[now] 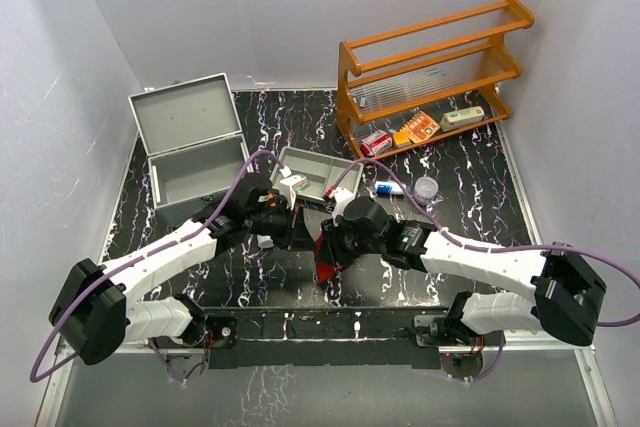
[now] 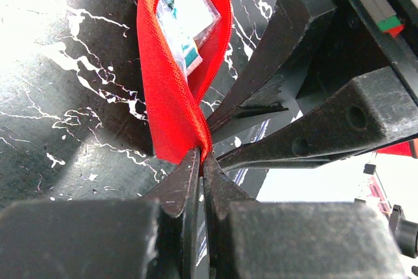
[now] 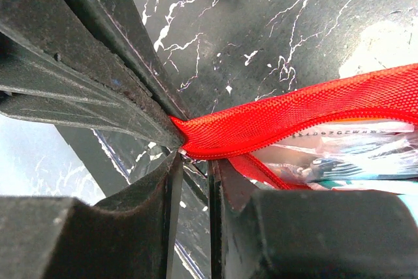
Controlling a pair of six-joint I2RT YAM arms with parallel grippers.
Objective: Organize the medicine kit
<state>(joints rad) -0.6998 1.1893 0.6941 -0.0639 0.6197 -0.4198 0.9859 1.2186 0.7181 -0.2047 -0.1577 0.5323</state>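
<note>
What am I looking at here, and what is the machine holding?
These are two robot arms: left arm, right arm, bolted to a table. The wide picture comes from a camera above them; the close-ups come from cameras on their wrists. On the table stand an open metal case, a grey divided tray and a wooden shelf holding small boxes. The left gripper is pinched shut on a red pouch with packets inside. The right gripper sits at the same corner; whether it grips is unclear.

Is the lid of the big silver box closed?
No, the medicine kit is open, with its lid swung up and back so the inside shows.
</note>
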